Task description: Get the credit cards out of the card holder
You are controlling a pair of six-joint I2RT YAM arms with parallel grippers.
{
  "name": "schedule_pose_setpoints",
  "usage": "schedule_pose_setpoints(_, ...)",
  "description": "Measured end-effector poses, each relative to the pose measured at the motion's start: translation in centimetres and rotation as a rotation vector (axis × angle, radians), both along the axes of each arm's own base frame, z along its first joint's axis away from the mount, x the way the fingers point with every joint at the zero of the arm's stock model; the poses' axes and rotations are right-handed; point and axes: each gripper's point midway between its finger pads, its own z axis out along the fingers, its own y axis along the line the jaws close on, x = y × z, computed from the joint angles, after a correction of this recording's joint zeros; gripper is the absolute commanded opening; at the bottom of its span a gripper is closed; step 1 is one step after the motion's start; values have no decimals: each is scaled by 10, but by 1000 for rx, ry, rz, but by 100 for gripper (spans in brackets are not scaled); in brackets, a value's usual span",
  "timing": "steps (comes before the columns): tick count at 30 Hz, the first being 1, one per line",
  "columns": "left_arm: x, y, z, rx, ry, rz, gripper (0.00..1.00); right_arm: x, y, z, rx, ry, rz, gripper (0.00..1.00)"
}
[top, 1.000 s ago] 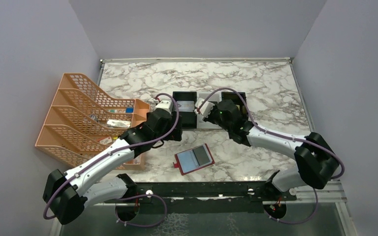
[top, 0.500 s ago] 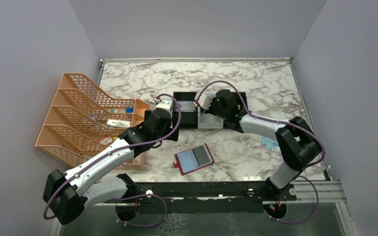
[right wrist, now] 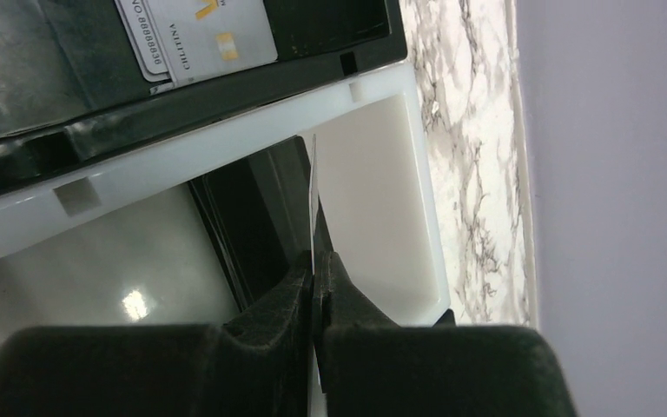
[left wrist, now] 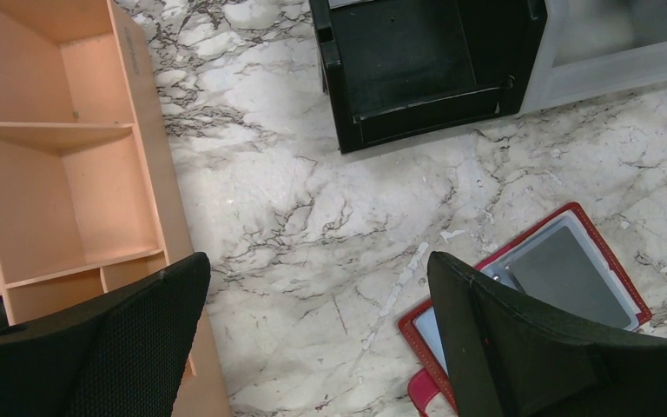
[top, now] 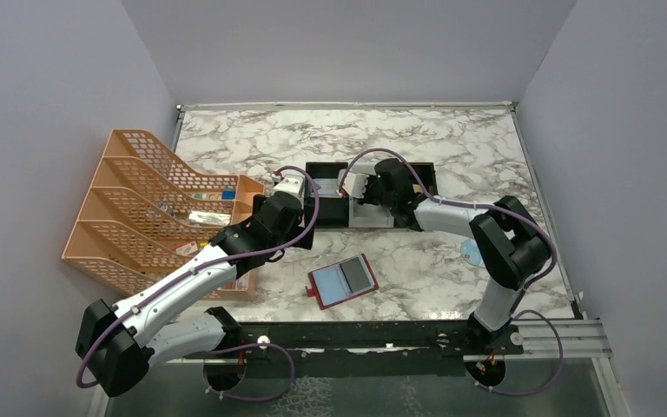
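A credit card (right wrist: 313, 204) stands edge-on, pinched in the right gripper (right wrist: 314, 271) over the white compartment of the tray (right wrist: 226, 143), upper centre; another card (right wrist: 204, 39) lies in the adjoining black compartment. The card holder (top: 342, 280) lies open at lower centre, with the left gripper (left wrist: 317, 265) spread wide above. This looks like the drop-off step: the next move calls for letting go, then checking the holder.

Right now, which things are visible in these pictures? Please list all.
card holder: one, dark red with pale blue panels, lying open, near centre.
credit cards: at least two; silvery-white in a black compartment of the tray, one edge-on in the right gripper.
tray: one, black and white, centre back.
file rack: one, orange, left side.
packet: one, clear light blue, right side.
table: one, marbled.
left gripper: open, above the table.
right gripper: shut on a card, over the tray.
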Motion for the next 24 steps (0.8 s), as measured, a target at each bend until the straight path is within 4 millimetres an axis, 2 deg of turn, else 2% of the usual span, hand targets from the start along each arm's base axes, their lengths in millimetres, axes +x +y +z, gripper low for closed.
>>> schedule_pose_setpoints(7, 0, 2, 0, 8, -1, 6, 99, 13, 5, 7, -11, -44, 27, 2)
schedule_pose_setpoints(14, 0, 4, -1, 14, -3, 12, 99, 17, 8, -4, -37, -45, 49, 2)
schedule_pose_setpoints(24, 0, 5, -1, 30, -5, 2, 99, 17, 7, -8, -64, -47, 64, 22)
